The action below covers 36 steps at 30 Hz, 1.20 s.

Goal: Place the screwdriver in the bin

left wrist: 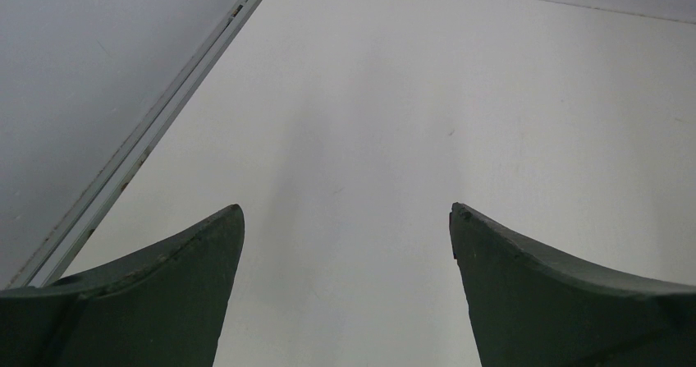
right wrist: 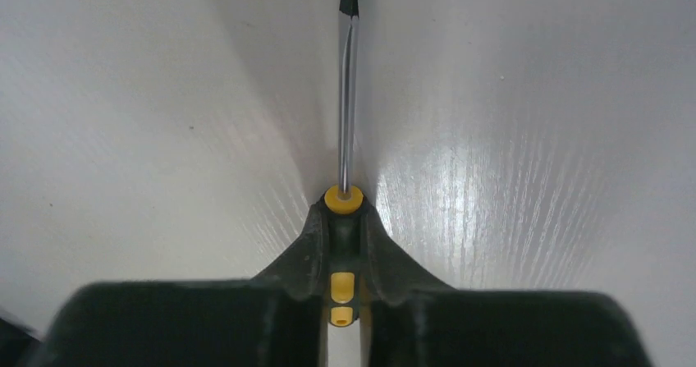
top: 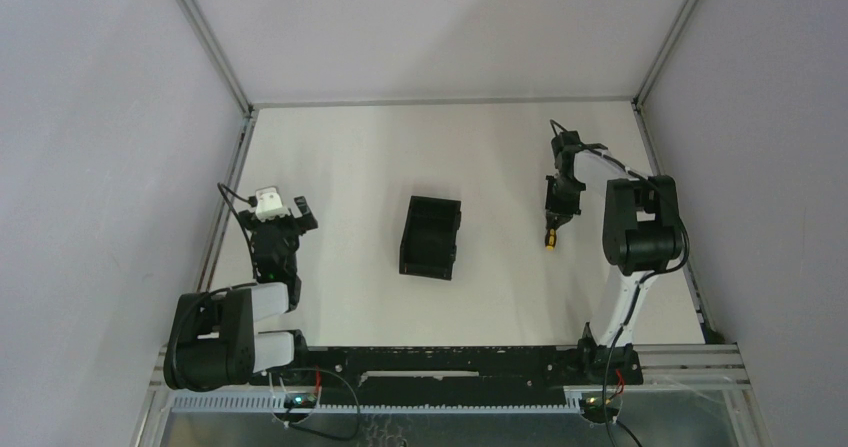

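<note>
The screwdriver (right wrist: 348, 96) lies on the white table with its yellow and black handle (right wrist: 342, 244) pinched between the fingers of my right gripper (right wrist: 342, 219), which is shut on it. Its thin metal shaft points away from the wrist camera. From above, the yellow handle end (top: 550, 239) shows just below the right gripper (top: 557, 212), to the right of the bin. The black ribbed bin (top: 431, 237) stands open-topped in the middle of the table. My left gripper (top: 279, 217) rests at the left, open, with nothing between its fingers (left wrist: 189, 277).
Grey walls and metal frame rails (top: 222, 222) bound the table on the left, back and right. A black rail (top: 440, 359) with both arm bases runs along the near edge. The white tabletop (left wrist: 394, 121) spreads ahead of the left gripper.
</note>
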Tool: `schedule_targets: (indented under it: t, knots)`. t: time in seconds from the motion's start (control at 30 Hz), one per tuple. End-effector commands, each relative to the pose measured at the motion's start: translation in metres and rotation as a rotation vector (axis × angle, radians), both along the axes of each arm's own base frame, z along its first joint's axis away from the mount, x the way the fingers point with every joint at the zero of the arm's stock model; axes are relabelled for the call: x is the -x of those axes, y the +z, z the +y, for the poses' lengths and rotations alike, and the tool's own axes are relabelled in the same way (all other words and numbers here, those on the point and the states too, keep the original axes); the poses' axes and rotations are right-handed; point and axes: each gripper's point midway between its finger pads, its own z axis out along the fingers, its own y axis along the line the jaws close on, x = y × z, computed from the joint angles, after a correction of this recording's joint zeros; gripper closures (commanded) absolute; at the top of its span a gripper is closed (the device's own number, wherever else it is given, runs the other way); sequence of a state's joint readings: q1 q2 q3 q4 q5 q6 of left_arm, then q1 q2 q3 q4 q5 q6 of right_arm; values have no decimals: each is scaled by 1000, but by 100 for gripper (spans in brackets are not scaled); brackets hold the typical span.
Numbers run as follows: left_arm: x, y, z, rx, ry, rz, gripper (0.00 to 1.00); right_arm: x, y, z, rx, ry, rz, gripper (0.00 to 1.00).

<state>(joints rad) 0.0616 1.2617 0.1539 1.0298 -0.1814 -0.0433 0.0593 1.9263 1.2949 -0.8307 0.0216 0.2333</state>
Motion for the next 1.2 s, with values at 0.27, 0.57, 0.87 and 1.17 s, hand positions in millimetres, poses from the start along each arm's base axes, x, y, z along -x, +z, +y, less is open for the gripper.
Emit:
schedule_targets:
  t: [0.27,0.57,0.87,1.17]
  knots:
    - [-10,24,1,-20,2,-66,0,18,113,-17,99,6,-74,100]
    - [-10,24,1,-20,2,-67,0,32,164,7,40,-37,-135,100]
    - [-10,24,1,-20,3,-66,0,22,171,155,-100,224,-205,100]
    - [-10,24,1,-20,3,-66,0,44,170,295,-180,535,-241,100]
